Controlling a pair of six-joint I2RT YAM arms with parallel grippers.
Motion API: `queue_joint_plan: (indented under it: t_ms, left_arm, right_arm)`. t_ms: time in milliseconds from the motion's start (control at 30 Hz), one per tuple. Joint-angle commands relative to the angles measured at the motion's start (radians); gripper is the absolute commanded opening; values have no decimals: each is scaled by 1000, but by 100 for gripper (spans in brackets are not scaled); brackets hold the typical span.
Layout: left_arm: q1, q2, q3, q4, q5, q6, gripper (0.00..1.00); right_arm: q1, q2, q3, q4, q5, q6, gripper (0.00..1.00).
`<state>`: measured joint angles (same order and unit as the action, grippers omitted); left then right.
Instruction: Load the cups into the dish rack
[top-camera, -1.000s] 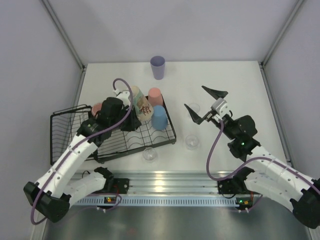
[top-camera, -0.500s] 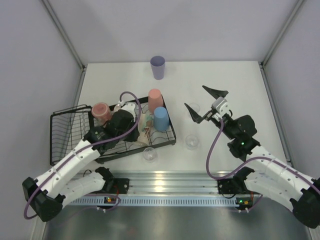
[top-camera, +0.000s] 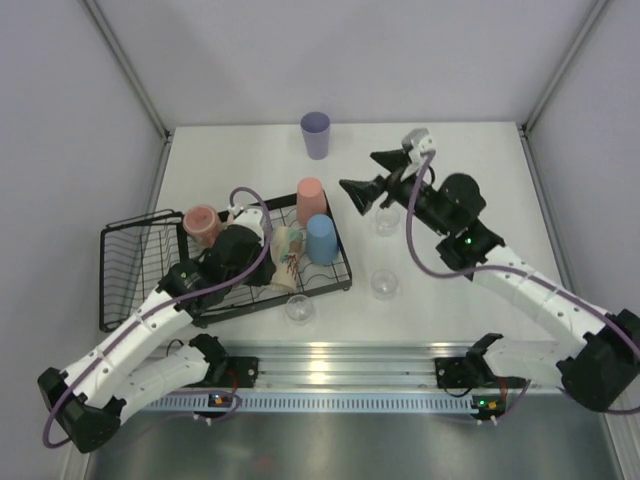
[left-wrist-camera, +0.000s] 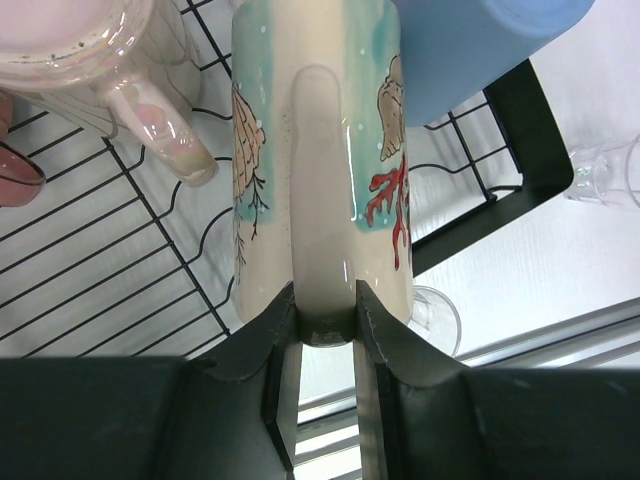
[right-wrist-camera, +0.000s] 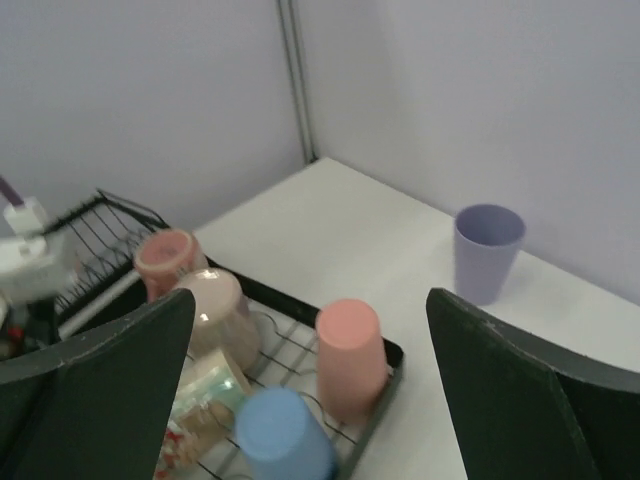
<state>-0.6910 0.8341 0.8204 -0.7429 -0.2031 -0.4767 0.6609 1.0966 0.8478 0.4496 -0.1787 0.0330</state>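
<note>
Dish rack (top-camera: 130, 268) of black wire sits on the left half of the white table (top-camera: 470, 160), its taller basket end to the left.

The left arm reaches over the rack, and the left gripper (left-wrist-camera: 327, 318) is clamped on the handle of the cream mug (left-wrist-camera: 320, 150), which lies on its side on the rack's wires, near the rack's near right corner. The right gripper (top-camera: 358, 170) hangs above the table right of the rack, its fingers spread wide and holding nothing.

Just left of the cream mug, a pink mug (left-wrist-camera: 85, 50) rests in the rack. A salmon tumbler (top-camera: 311, 198) and a blue tumbler (top-camera: 321, 238) stand upside down at the rack's right end, the salmon one farther back. Another pink cup (top-camera: 202, 222) sits toward the rack's far left. The lavender tumbler (top-camera: 315, 134) stands alone at the table's far edge.

Three clear glasses stand outside the rack on the table: one (top-camera: 387, 220) near the right gripper, one (top-camera: 383, 284) nearer, and one (top-camera: 299, 309) just in front of the rack.
</note>
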Motion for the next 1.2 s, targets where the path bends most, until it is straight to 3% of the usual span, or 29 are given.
queue_joint_plan:
  t_ms: [0, 167, 467, 1167]
  left_arm:
    - [-7, -55, 59, 114, -35, 7, 0]
    - [-7, -101, 62, 119, -82, 6, 0]
    - [-5, -161, 98, 140, -124, 50, 0]
    - [-5, -233, 117, 289, -74, 84, 0]
  right_arm:
    - [5, 138, 278, -321, -42, 356, 99]
    - [6, 372, 544, -538, -208, 514, 99]
    - [11, 618, 784, -739, -323, 496, 99]
    - [74, 730, 778, -631, -406, 630, 99]
